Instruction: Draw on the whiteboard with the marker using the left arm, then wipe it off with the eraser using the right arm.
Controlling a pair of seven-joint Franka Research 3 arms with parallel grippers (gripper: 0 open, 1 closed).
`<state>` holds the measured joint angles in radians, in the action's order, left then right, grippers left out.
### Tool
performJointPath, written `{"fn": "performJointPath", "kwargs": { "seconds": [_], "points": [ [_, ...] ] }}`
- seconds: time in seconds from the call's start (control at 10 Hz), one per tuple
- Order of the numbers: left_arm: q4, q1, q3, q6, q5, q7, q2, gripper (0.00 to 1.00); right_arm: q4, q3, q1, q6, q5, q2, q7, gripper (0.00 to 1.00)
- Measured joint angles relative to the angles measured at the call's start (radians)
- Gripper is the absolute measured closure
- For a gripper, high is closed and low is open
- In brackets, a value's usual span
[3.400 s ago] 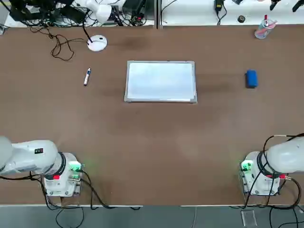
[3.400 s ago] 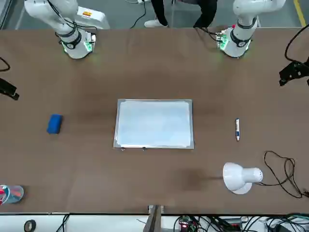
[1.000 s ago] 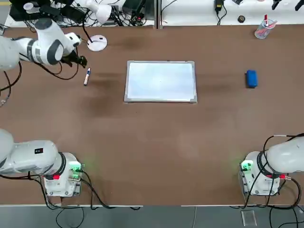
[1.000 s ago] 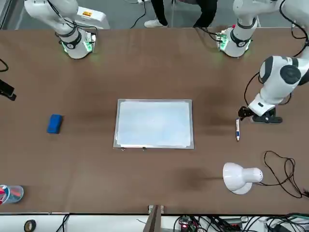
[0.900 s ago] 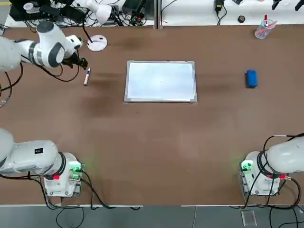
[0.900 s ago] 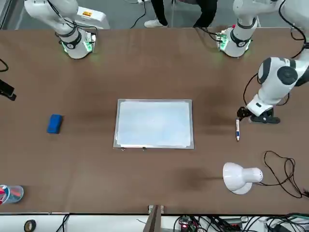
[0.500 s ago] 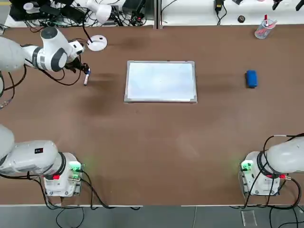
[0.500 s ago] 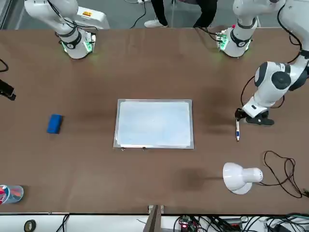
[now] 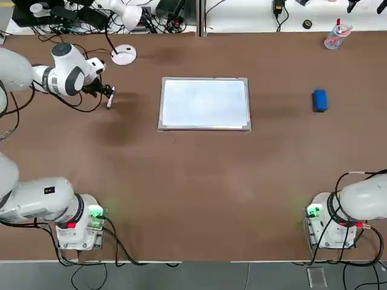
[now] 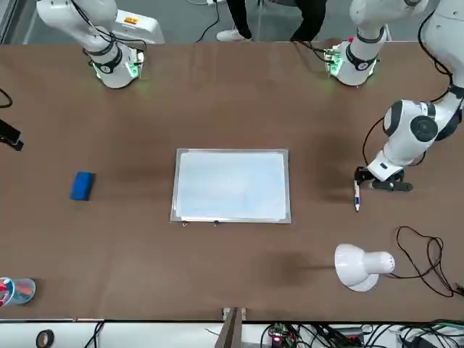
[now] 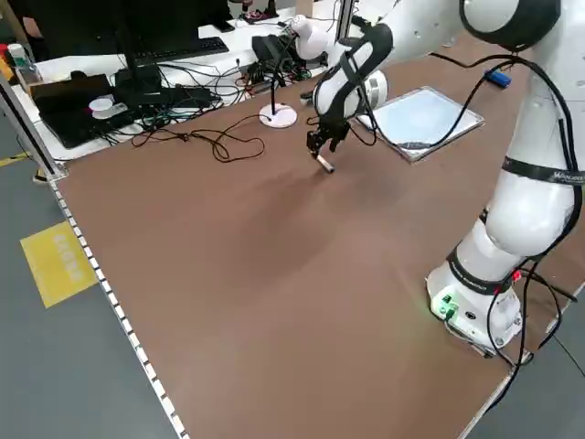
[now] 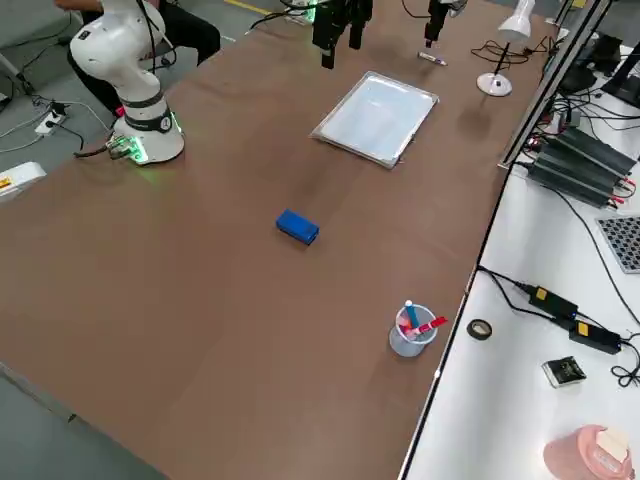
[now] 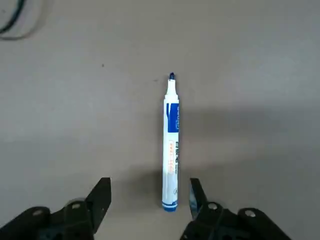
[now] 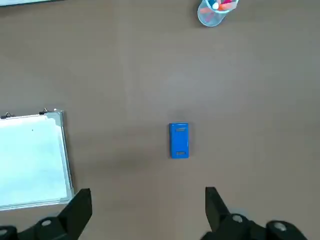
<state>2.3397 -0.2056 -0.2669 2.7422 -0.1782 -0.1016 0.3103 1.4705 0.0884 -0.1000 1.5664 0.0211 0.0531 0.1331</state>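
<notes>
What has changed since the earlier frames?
The left arm's black two-finger gripper came in over the table and reached the slim white marker with the blue tip, not gripping it. The marker, silver-framed whiteboard and blue block eraser stayed put.

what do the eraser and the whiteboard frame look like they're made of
Eraser: probably molded plastic, given its smooth, bright blue casing with slots.
Whiteboard frame: likely aluminum, judging by its thin silver-grey edging, though grey plastic is possible.

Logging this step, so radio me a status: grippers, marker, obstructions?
Left gripper open, over marker. Right gripper open, idle near eraser. Marker on table, ungripped. Nothing seen between left gripper and marker.
</notes>
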Motion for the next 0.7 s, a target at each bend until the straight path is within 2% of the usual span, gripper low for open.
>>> {"fn": "performJointPath", "kwargs": {
  "seconds": [0.3, 0.7],
  "points": [
    [-0.012, 0.000, -0.001, 0.022, 0.000, 0.000, 0.043, 0.29, -0.002, 0.000, 0.000, 0.000, 0.019, -0.001, 0.000, 0.00],
    [-0.019, 0.000, -0.001, 0.068, 0.000, 0.000, 0.087, 0.35, -0.002, -0.001, 0.000, 0.000, 0.031, 0.000, 0.000, 0.00]
  ]
}}
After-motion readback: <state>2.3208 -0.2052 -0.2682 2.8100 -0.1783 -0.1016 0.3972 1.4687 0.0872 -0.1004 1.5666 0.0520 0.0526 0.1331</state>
